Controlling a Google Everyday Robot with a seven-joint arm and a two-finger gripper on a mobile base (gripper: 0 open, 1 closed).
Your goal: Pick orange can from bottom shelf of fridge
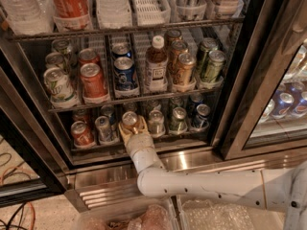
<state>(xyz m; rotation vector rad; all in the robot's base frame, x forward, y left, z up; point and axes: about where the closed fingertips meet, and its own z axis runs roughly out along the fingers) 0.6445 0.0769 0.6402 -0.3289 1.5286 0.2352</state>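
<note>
The fridge (242, 75) stands open in the camera view, showing several racks of drinks. On the bottom shelf (189, 139) the orange can (130, 120), copper-bodied with a silver lid, is in the third lane from the left. My gripper (130, 129) reaches up from below on the white arm (201, 183). Its pale fingers (122, 132) hug both sides of the orange can, shut on it. The can is upright in the front row, lifted slightly above the cans beside it.
A red can (80, 133) and a silver can (103, 128) stand left of the orange can, with silver, green and blue cans to its right. The rack above holds a brown bottle (156, 66) and larger cans. A closed glass door (283, 104) is at right. Plastic bins (144, 218) sit below.
</note>
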